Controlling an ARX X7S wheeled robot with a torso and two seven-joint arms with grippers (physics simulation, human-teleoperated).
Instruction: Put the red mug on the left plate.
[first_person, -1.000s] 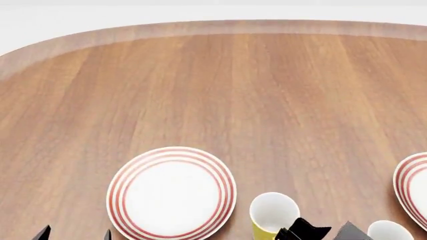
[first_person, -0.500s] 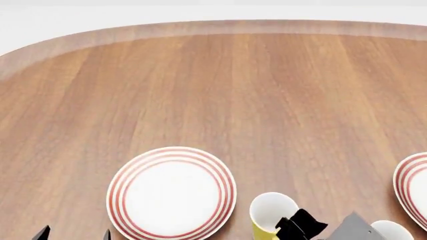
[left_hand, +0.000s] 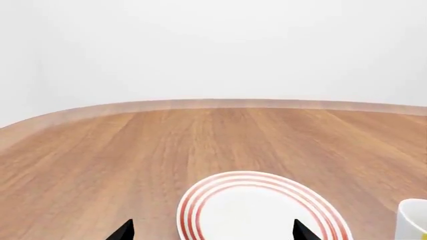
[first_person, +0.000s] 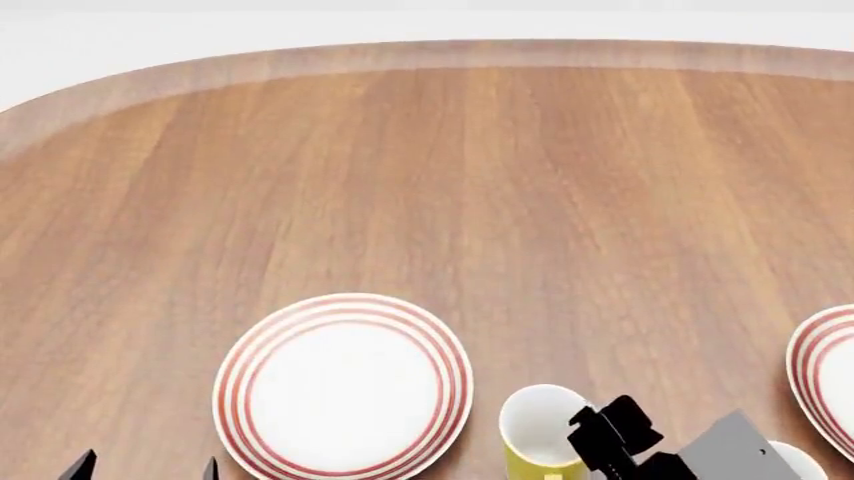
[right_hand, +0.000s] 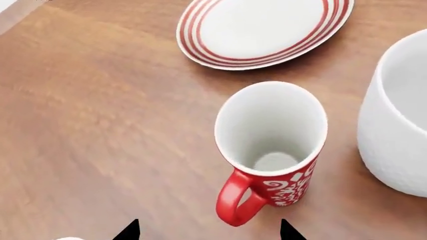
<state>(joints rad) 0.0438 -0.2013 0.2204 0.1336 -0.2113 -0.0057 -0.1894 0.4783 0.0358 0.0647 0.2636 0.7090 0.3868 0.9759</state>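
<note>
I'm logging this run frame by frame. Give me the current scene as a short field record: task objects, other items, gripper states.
red mug: upright on the table, empty, beside the white mug, not on a plate
left plate: empty, flat on the table
yellow mug: right of the left plate
white mug: upright
second plate: at the right edge of the head view
right gripper: open, fingertips either side of the red mug's handle, not gripping
left gripper: open, near the left plate

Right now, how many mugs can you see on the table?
3: the yellow mug beside the left plate, the red mug upright under the right hand, the white mug next to it.
</note>
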